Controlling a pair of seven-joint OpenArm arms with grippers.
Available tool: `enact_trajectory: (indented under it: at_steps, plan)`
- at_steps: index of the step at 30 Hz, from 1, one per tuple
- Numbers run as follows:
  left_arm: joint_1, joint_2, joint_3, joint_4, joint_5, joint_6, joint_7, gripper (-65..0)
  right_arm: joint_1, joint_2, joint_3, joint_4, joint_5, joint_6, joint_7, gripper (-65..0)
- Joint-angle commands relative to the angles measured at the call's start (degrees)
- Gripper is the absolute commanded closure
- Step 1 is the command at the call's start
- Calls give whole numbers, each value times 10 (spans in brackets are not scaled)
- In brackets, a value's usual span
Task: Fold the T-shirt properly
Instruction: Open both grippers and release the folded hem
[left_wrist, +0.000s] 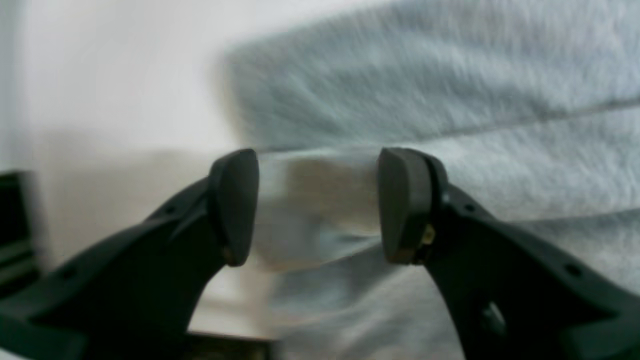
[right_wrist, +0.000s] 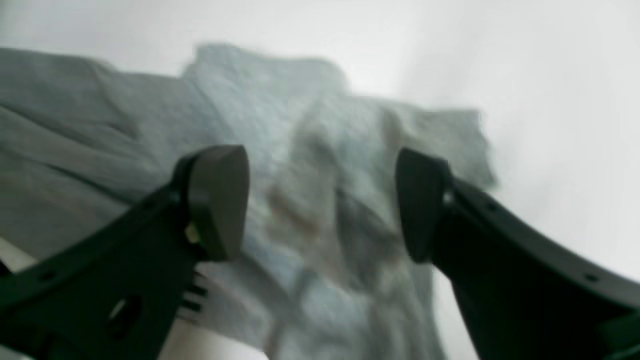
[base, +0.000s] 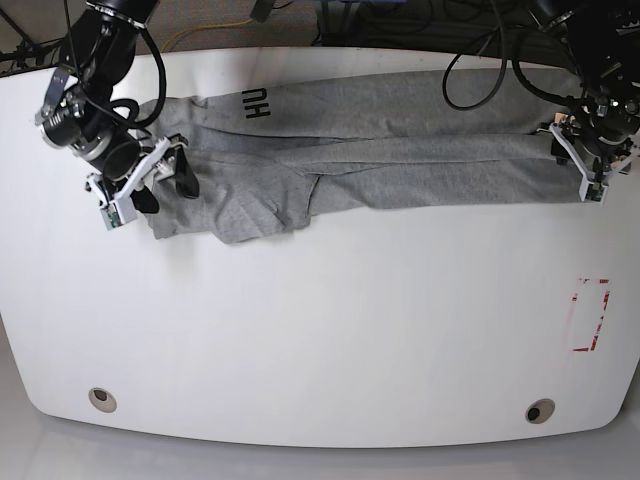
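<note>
Black fingers of the left gripper stand spread, pinching nothing, over the right end of the light heather-grey cotton T-shirt. It lies folded lengthwise along the far side of the white table. At its left end the right gripper is spread too.

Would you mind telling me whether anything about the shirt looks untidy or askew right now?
Yes. The T-shirt lies in a long narrow band across the far side of the table, but its end near the right gripper bulges out in a wrinkled flap, so the near edge is uneven there.
</note>
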Motion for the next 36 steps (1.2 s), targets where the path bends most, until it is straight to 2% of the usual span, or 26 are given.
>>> enact_trajectory:
  at_steps: [1, 7, 11, 19, 22, 26, 28, 30, 33, 36]
  plan:
    - [-3, 1, 5, -16, 15, 1, -5, -351, 6, 4, -2, -35, 10, 1, 9, -400]
    - [-5, 0, 8, -81, 30, 1, -15, -351, 50, 6, -3, -149, 9, 1, 12, -289]
    - [-2, 0, 8, -97, 31, 1, -49, -351, 54, 23, -3, -211, -12, 1, 51, -301]
    - [-12, 2, 32, -95, 26, 1, -49, -351, 92, 50, 1, -313, -153, 1, 137, -306]
    - [-22, 3, 45, -69, 26, 1, -49, -351, 101, 66, 1, -338, -163, 1, 159, -304]
    - [-32, 35, 45, -16, 26, 1, -48, -357, 120, 91, 0, -353, -162, 1, 165, -303]
    - [-41, 43, 44, 9, 26, 1, -40, -360, 123, 93, -1, -346, -162, 1, 163, -303]
    - [-53, 44, 43, 28, 18, 1, -5, -386, 124, 93, -2, -334, -162, 1, 163, -303]
    - [-61, 43, 10, 39, -28, 1, 31, -442, 121, 92, -2, -319, -162, 1, 163, -303]
    - [-66, 42, -56, 37, -95, 1, 60, -489, 119, 86, -2, -316, -162, 1, 158, -301]
